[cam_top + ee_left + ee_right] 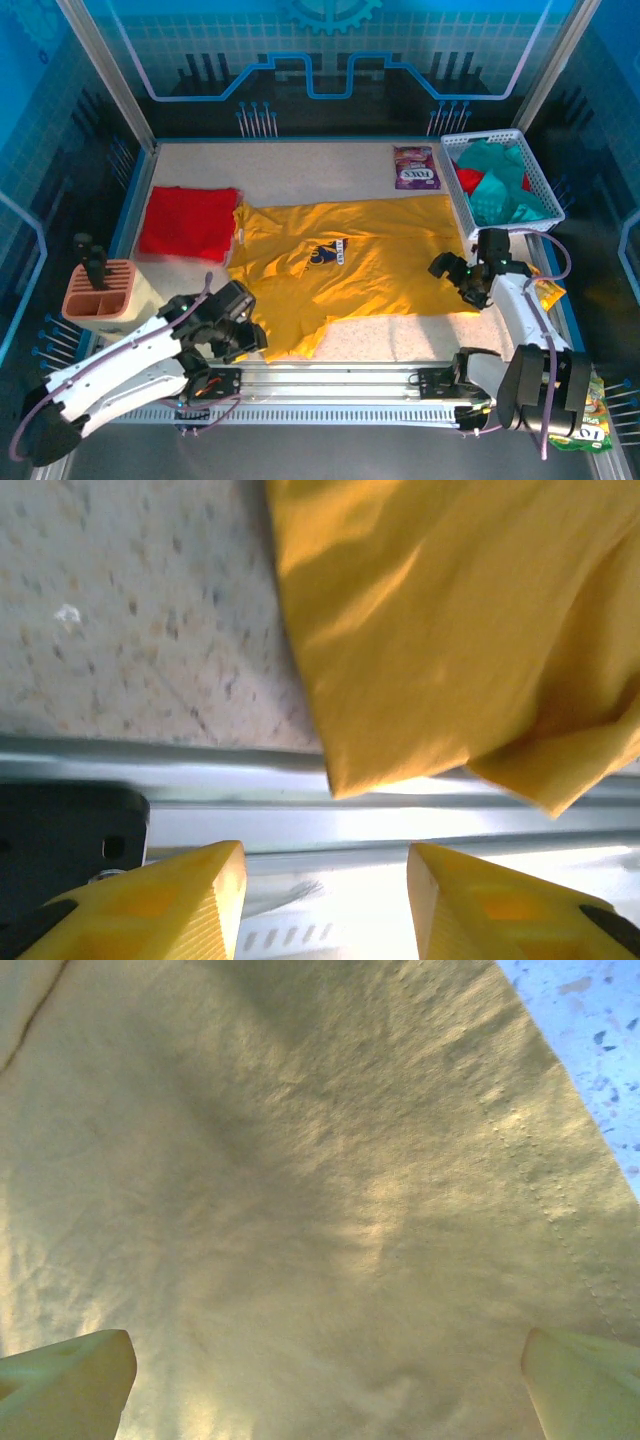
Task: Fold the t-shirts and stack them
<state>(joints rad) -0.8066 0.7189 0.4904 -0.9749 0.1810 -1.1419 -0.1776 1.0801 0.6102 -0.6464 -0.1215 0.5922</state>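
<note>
Table (300,170) half under mustard t-shirt (370,270)

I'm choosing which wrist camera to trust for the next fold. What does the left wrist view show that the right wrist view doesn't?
Left wrist view: the mustard-yellow t-shirt's near edge, a corner overlapping the metal rail, speckled table beside it, and the left claw open, holding nothing. Right wrist view: cloth close beneath the open right claw, with a stitched hem and a sliver of table at top right. Both: the same shirt and spread claw fingers.
</note>
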